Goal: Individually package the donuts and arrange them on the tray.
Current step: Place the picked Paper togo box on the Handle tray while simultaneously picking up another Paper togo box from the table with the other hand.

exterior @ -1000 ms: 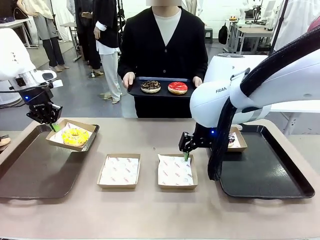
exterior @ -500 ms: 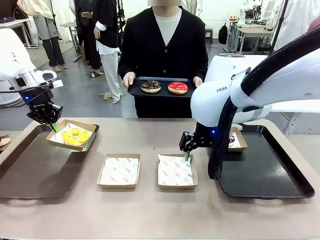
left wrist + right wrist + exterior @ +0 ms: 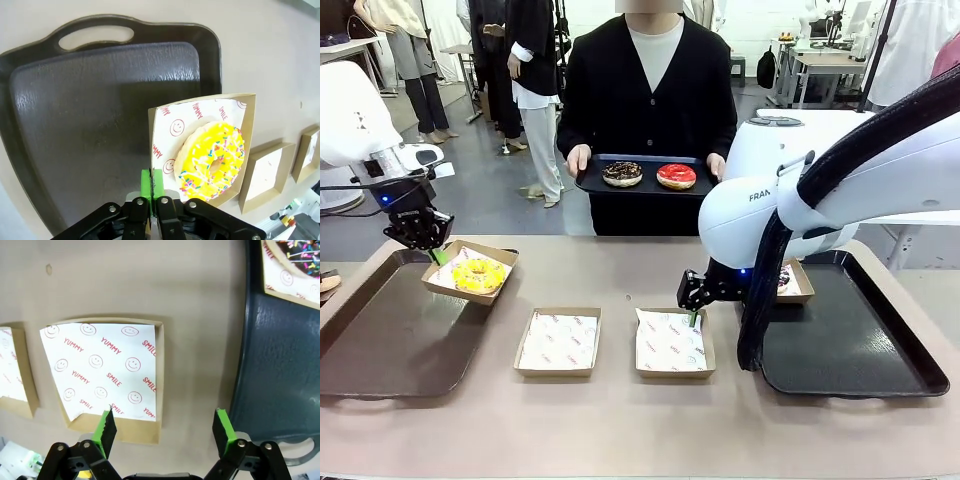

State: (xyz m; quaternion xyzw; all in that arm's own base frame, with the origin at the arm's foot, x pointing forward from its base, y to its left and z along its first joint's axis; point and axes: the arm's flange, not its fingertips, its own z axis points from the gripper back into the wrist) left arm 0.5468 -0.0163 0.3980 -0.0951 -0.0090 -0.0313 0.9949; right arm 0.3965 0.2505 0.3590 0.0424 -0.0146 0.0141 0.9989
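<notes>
Tabletop (image 3: pixel 620 270), nine o'clock: left gripper (image 3: pixel 435 254) clamps the yellow donut (image 3: pixel 478 276)'s box (image 3: pixel 248 140) over the tray (image 3: pixel 370 350), seemingly for placing. Right gripper (image 3: pixel 164 416) gapes.

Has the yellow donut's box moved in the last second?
Yes. The yellow donut and its box, pinched by the left gripper, shifted slightly right relative to the left tray.
</notes>
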